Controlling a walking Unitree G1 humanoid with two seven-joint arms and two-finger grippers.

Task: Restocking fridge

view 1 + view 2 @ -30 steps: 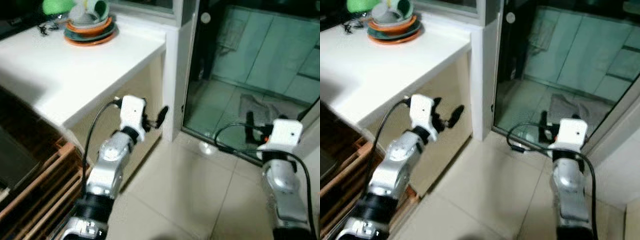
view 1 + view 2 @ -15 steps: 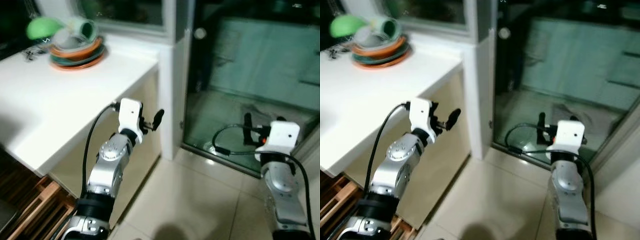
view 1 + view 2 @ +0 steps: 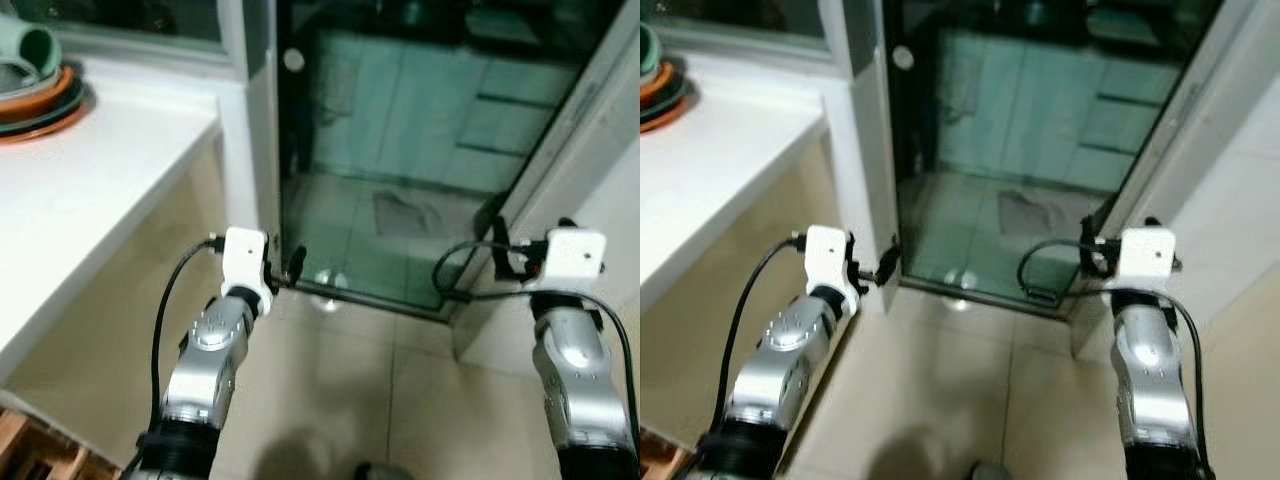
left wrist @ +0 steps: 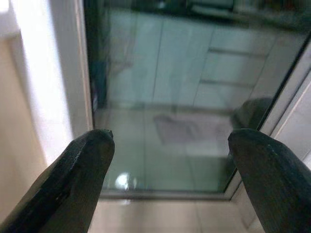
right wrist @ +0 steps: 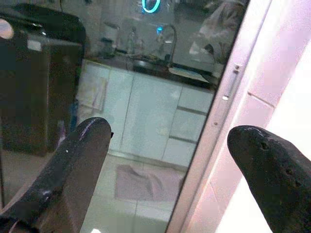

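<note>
- While we face a glass door [image 3: 400,170] set in a pale frame, both our arms are raised over a beige tiled floor [image 3: 340,400].
- Our left gripper [image 4: 170,179] is held at about counter height, near the white door post [image 3: 255,150]; its two black fingers [image 4: 73,179] stand wide apart with nothing between them.
- Our right gripper [image 5: 175,174] is up by the right-hand door frame [image 3: 590,110]; its fingers [image 5: 73,165] are likewise spread wide and hold nothing.
- Through the glass we make out a room with pale cabinets [image 5: 160,121], a sink tap [image 5: 170,39], a grey mat [image 3: 415,215] on the floor beyond and a dark, tall appliance [image 5: 34,87]; whether that is the fridge we cannot tell.
- On our left runs a white counter [image 3: 90,190], with a stack of orange and green dishes [image 3: 35,85] at its far end.
- We see a black cable [image 3: 165,320] looping along each forearm.
</note>
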